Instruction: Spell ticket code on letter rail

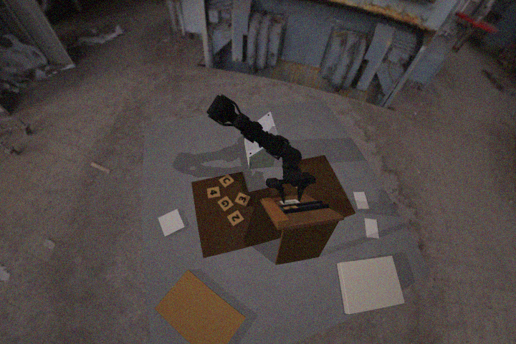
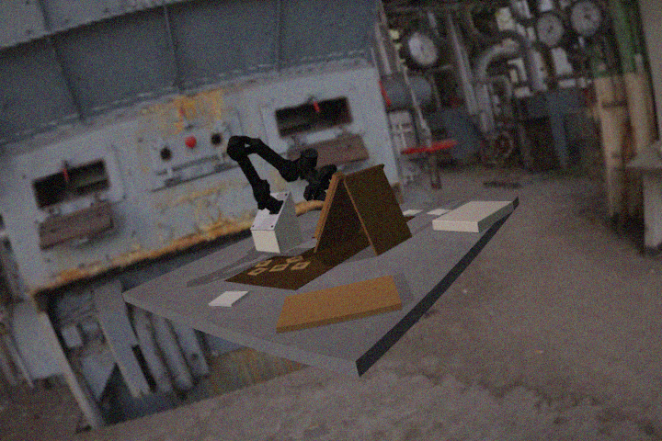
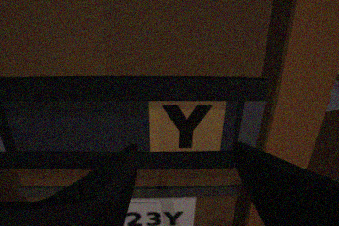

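Observation:
The letter tile Y [image 3: 215, 137] sits upright in the dark rail [image 3: 73, 89] [image 1: 313, 206] on the tilted board [image 1: 274, 211] [image 2: 376, 213]. It is near the rail's right end in the wrist view, with a narrow gap beside the end bar. My gripper [image 3: 186, 147] [image 1: 292, 201] is open around the tile, with a gap on either side. The ticket [image 3: 188, 207] below the rail shows "23Y"; its left part is hidden by a finger. Loose tiles C [image 1: 226, 180], 4 [image 1: 213, 192], G [image 1: 225, 203], 3 [image 1: 242, 198] and 2 [image 1: 235, 218] lie left of the board.
The tiles lie on a dark brown mat [image 1: 210, 239]. An orange slab [image 1: 200, 310] [image 2: 342, 304] and a cream block [image 1: 370, 284] [image 2: 470, 215] lie on the counter [image 1: 291, 299]. White cards [image 1: 170, 222] [image 1: 360, 200] [image 1: 371, 228] lie on both sides. A white box [image 2: 267, 241] stands under the arm's base.

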`<action>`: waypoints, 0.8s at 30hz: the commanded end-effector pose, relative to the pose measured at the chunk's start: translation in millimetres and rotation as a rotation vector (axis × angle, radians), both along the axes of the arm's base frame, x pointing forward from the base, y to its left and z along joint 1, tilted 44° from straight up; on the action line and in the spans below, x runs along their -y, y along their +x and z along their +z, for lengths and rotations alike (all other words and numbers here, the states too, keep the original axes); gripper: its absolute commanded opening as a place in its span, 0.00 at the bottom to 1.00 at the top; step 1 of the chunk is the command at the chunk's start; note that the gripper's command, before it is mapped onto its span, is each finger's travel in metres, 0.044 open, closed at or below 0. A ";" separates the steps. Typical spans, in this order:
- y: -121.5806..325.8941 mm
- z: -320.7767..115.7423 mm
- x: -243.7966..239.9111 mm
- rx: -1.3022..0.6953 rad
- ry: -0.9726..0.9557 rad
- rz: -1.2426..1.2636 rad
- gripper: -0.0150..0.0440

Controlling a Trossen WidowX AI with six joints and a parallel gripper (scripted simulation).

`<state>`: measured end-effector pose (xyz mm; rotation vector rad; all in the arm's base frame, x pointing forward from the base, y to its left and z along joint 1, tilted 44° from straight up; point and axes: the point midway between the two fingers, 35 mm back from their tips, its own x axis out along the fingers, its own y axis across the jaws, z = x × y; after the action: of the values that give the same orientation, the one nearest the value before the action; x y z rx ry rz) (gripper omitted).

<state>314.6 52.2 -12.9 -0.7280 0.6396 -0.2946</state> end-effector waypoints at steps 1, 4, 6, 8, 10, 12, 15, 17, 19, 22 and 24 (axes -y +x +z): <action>-1.8 2.2 -1.8 0.010 0.007 -0.002 0.75; -3.0 2.2 -2.2 0.010 0.007 -0.002 0.75; -3.8 2.2 -2.5 0.010 0.007 -0.002 0.75; -4.5 2.3 -2.8 0.010 0.007 -0.002 0.75; -5.2 2.3 -3.1 0.010 0.007 -0.002 0.75; -5.8 2.4 -3.4 0.010 0.007 -0.002 0.75; -6.7 2.6 -3.8 0.010 0.007 -0.002 0.75; -7.3 2.7 -4.1 0.010 0.007 -0.002 0.75; -7.8 2.8 -4.4 0.010 0.007 -0.002 0.75; -8.5 3.0 -4.8 0.010 0.007 -0.002 0.75; -9.0 3.2 -5.1 0.010 0.007 -0.002 0.75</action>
<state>306.1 55.8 -12.4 -0.7289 0.6407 -0.2936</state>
